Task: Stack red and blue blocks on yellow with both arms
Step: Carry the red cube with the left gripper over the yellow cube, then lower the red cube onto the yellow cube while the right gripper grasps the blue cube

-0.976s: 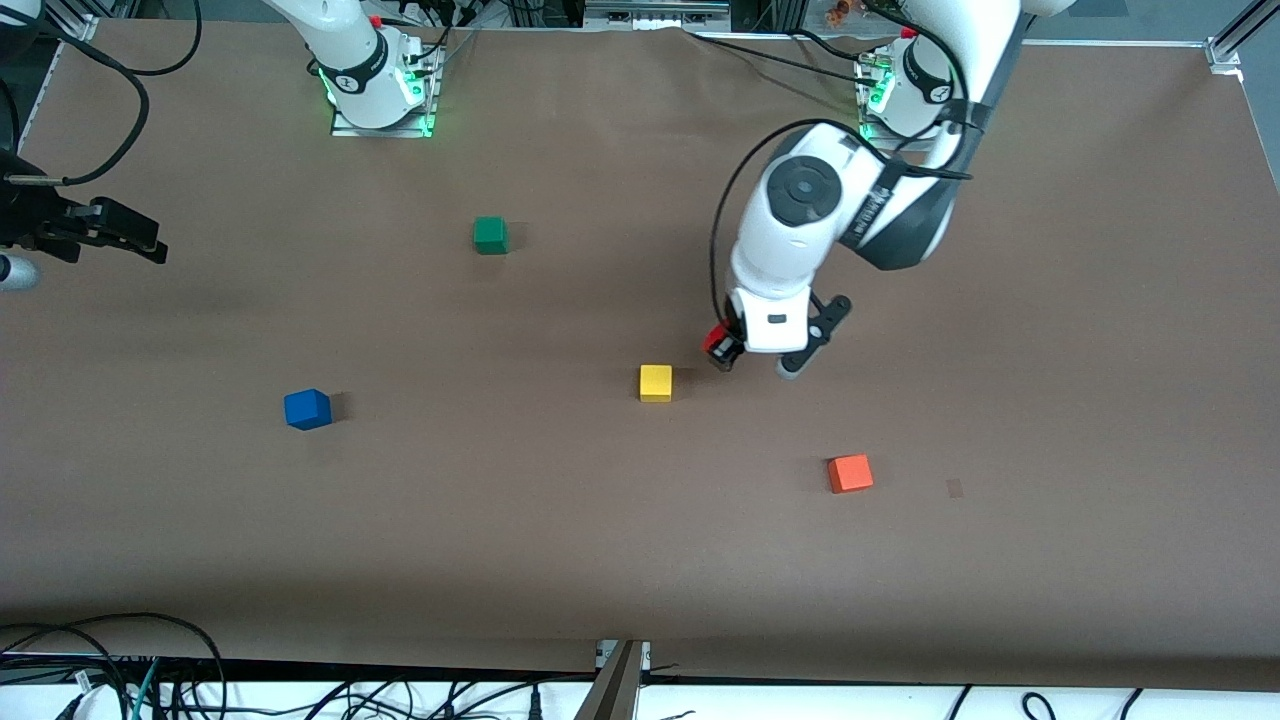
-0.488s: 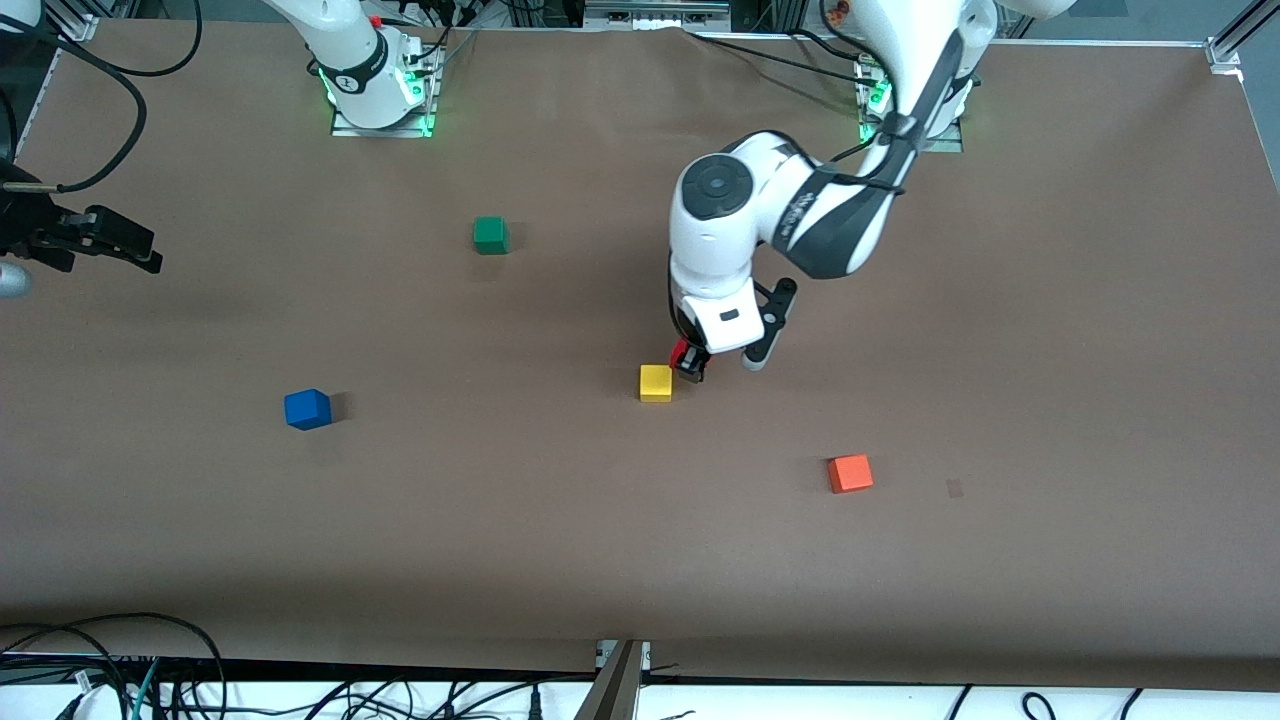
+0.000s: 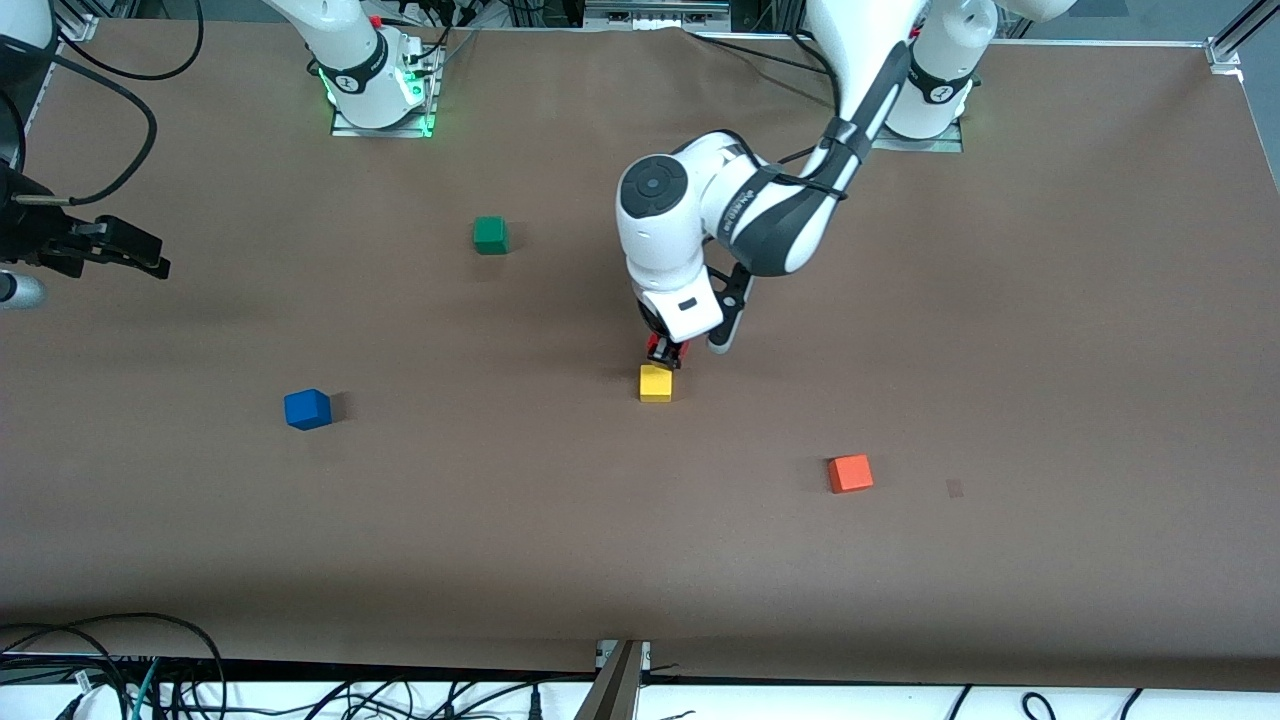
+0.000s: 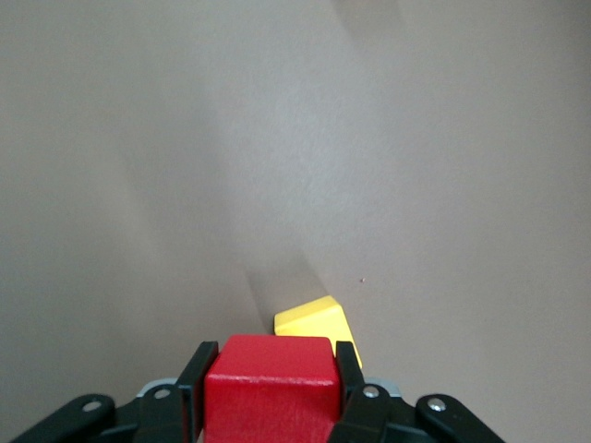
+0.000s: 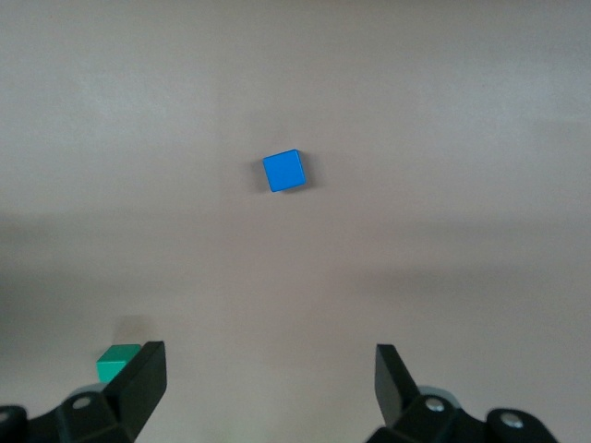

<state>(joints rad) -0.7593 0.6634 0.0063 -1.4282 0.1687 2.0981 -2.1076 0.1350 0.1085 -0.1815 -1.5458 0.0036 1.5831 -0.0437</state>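
Nearest the front camera on the brown table [image 3: 640, 560] lies the orange cube [image 3: 850, 473], toward the left arm's end and no part of this job. Farther in come the blue block [image 3: 307, 409], resting alone toward the right arm's end, and the yellow cube [image 3: 656, 383] near the table's middle. The left tool [image 3: 664, 353] is up in the air over the yellow cube's farther edge, its fingers pinching the red block [image 4: 270, 386] by two opposite flat faces; from the left wrist the yellow cube [image 4: 316, 323] shows just past the red one, so the two look not quite lined up yet. Farther off again is the green cube [image 3: 490, 235], also outside the task.

The right tool [image 3: 105, 245] waits at the right arm's end of the table, high above it, fingers spread wide and holding nothing; its wrist camera looks down on the blue block [image 5: 283, 171].

These cubes appear light, rigid and matte, so a moderate squeeze on parallel side faces should hold without slip or damage. The likely risk is at release: a small cube set off-centre may tip or nudge the yellow base aside, so squaring the faces before letting go seems wise. The blue block offers free faces all round for the same grip.
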